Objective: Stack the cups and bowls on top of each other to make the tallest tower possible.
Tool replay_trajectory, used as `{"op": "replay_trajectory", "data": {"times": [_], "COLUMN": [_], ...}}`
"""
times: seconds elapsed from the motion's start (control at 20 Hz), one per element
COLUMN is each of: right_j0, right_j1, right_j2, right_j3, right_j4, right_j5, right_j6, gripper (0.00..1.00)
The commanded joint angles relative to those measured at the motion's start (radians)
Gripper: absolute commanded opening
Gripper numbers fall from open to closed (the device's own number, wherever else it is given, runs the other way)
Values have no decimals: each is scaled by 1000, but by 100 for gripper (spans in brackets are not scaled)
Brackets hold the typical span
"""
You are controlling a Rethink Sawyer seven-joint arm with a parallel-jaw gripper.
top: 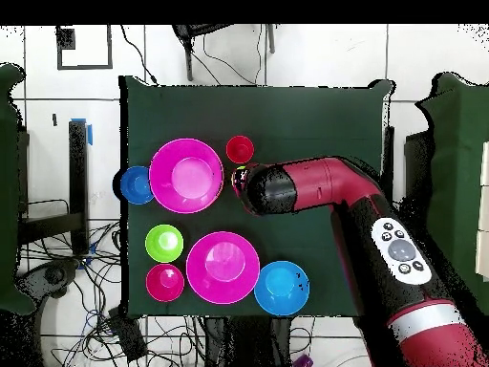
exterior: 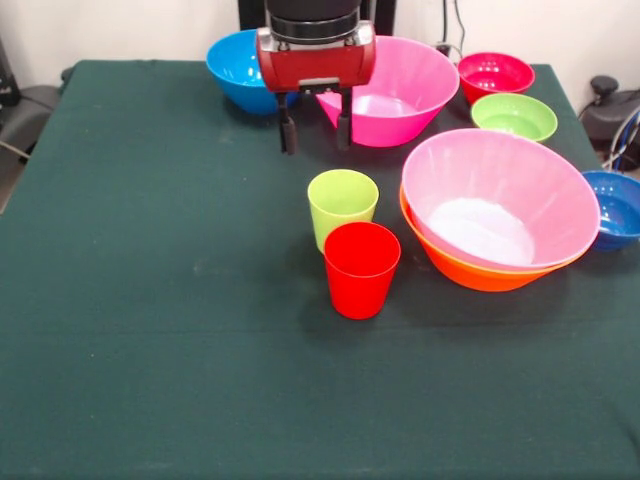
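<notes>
Dark green cloth (exterior: 150,300) covers the table, and I read no writing or brand on anything that stands on it. My gripper (exterior: 315,130) hangs with its two fingers spread apart and nothing between them, just behind the lime green cup (exterior: 342,204), above the cloth. The red cup (exterior: 361,269) stands touching the green cup's front. Beside the green cup sits a big pink bowl (exterior: 500,200) nested, tilted, in the orange bowl (exterior: 470,272), whose rim shows only below it; this is the sole stack. Behind the green cup, past my fingers, the second big pink bowl (exterior: 400,88) rests on the cloth, with the light blue bowl (exterior: 238,70) at its side. The magenta-red bowl (exterior: 495,75) and small green bowl (exterior: 514,116) lie further behind the stack, the dark blue bowl (exterior: 615,208) at its outer side.

From overhead my arm (top: 325,186) hides the green cup almost wholly, and the orange bowl does not show there at all; the front view shows both. Overhead alone shows the white tiled floor (top: 57,115); both views show cables (top: 86,287) round the table.
</notes>
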Motion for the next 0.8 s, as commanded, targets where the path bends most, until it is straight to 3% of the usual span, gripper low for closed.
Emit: {"op": "replay_trajectory", "data": {"times": [0.05,0.55,0.8], "right_j0": [18,59,53], "right_j1": [65,106,110], "right_j2": [27,-33,-34], "right_j3": [-30,-58,-52], "right_j4": [-83,-138,-156], "right_j5": [30,128,111], "right_j6": [-179,-192,-181], "gripper": [100,100,100]}}
